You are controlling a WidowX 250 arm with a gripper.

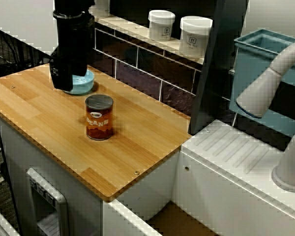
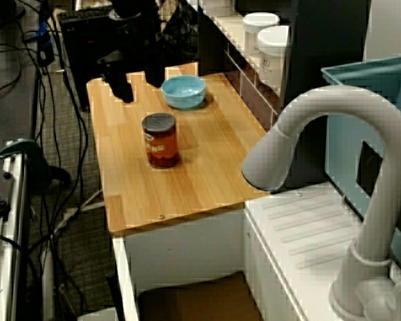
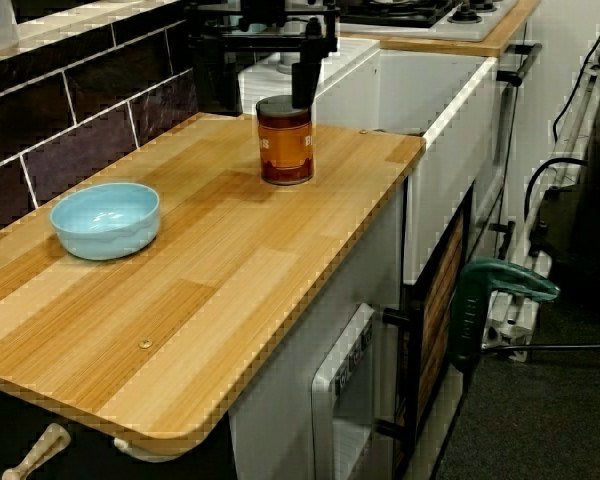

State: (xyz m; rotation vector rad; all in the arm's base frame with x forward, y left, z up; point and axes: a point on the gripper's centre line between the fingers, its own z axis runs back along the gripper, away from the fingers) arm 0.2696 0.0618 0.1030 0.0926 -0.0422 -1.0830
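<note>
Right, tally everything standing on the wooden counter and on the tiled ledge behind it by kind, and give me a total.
Light blue round bowl: 1
Brown beans tin with a dark lid: 1
White lidded plastic tubs: 2
Total: 4
A white shape on the ledge behind the black arm is too hidden to count.

Single black arm (image 1: 71, 34) enters from the top edge of the front view and hangs near vertical, wrist straight, with no visible tilt. Upper links are cut off by the frame.

Side view: gripper (image 2: 135, 85) points straight down, tips clear above the surface, not touching it. Two dark fingers (image 2: 122, 85) stand apart with a gap between them, nothing held.

Front view: the fingers merge into one dark mass, so jaw spacing is unreadable there.
</note>
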